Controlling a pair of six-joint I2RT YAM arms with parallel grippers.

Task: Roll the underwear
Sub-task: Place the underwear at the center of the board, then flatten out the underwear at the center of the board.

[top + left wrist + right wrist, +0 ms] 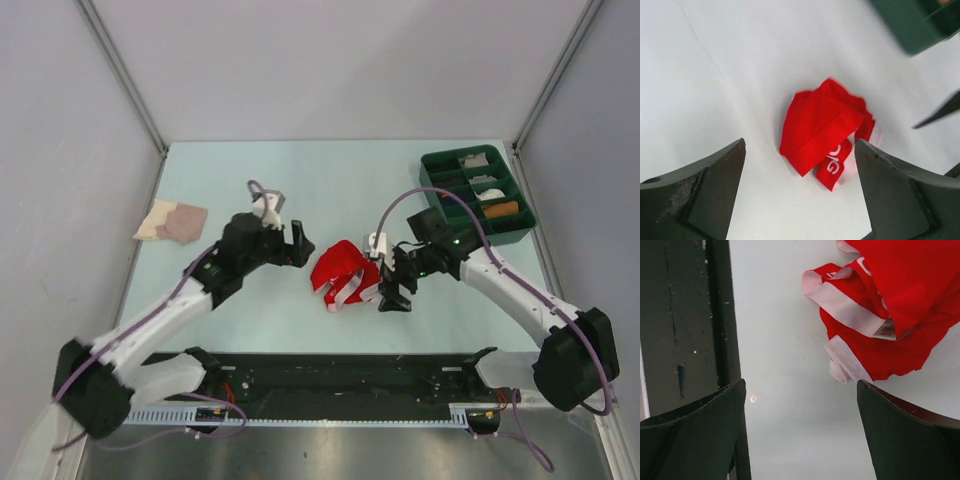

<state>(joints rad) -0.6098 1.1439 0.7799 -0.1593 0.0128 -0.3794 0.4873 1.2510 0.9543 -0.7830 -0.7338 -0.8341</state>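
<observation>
The red underwear (342, 274) lies crumpled in a heap on the pale table, white trim and part of the lettered waistband showing. It also shows in the left wrist view (822, 127) and in the right wrist view (890, 305). My left gripper (298, 246) is open and empty, just left of the heap and above the table. My right gripper (391, 283) is open and empty, close against the heap's right side. In the wrist views both pairs of jaws stand wide apart with the heap showing between the left pair and bare table between the right pair.
A beige-and-pink folded cloth (172, 220) lies at the far left. A green compartment tray (476, 192) with small items stands at the back right. The black rail (340, 370) runs along the near edge.
</observation>
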